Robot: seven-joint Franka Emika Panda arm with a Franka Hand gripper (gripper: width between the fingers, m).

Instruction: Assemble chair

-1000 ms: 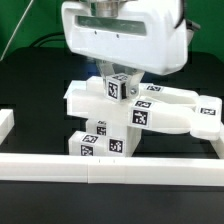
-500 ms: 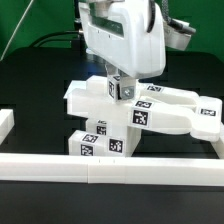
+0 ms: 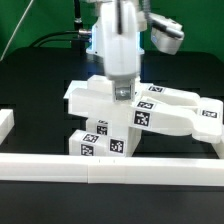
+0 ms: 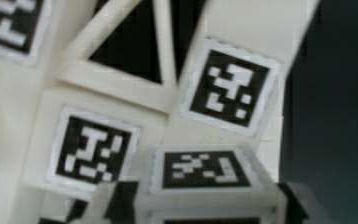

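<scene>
The chair is a cluster of chunky white tagged pieces in the middle of the black table. A flat seat-like part lies across a lower tagged block. My gripper points straight down over the cluster's top and is shut on a small white tagged piece, which stands upright on the flat part. In the wrist view, that small piece sits between my dark fingers, with a cut-out frame and other tagged faces behind it. The piece's lower end is hidden.
A long white border rail runs along the table's front, with a short white rail piece at the exterior view's left. The cluster reaches out to the exterior view's right. Cables hang behind the arm.
My hand has turned about its upright axis, from broadside to narrow side toward the exterior camera. The small tagged piece turned with it and stayed in the same spot.
</scene>
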